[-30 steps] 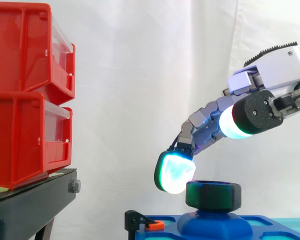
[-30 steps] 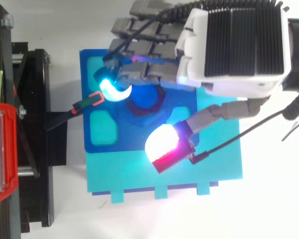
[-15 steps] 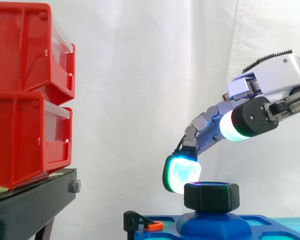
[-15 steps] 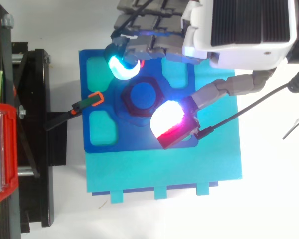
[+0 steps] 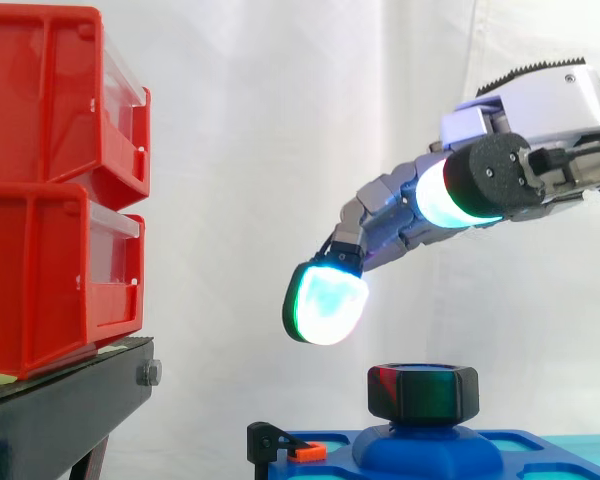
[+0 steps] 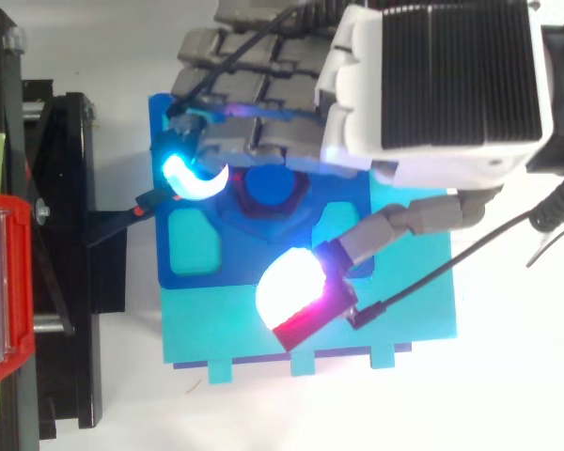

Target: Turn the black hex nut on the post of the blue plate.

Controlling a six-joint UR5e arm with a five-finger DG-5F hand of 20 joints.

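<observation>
One hand (image 5: 545, 110) hangs with its fingers loosely spread and only slightly bent, holding nothing. Below the glowing fingertips (image 5: 325, 305) and clear of them, the black nut (image 5: 423, 392) sits on the post (image 6: 268, 185) of the blue plate (image 5: 540, 445). A small clamp (image 5: 278, 443) lies at the plate's edge, lower than the fingertips. Well past the fingertips, red bins (image 5: 50, 190) rest on a black stand (image 5: 60, 420) before a white curtain (image 5: 280, 120).

Hex nut (image 5: 423, 392): matt black plastic, faint sheen. Blue plate (image 6: 162, 249): smooth moulded plastic. Red bins (image 5: 50, 200), 9 o'clock: glossy plastic. Curtain (image 5: 280, 150): white creased cloth. Hand (image 5: 555, 105): smooth pale shell.
</observation>
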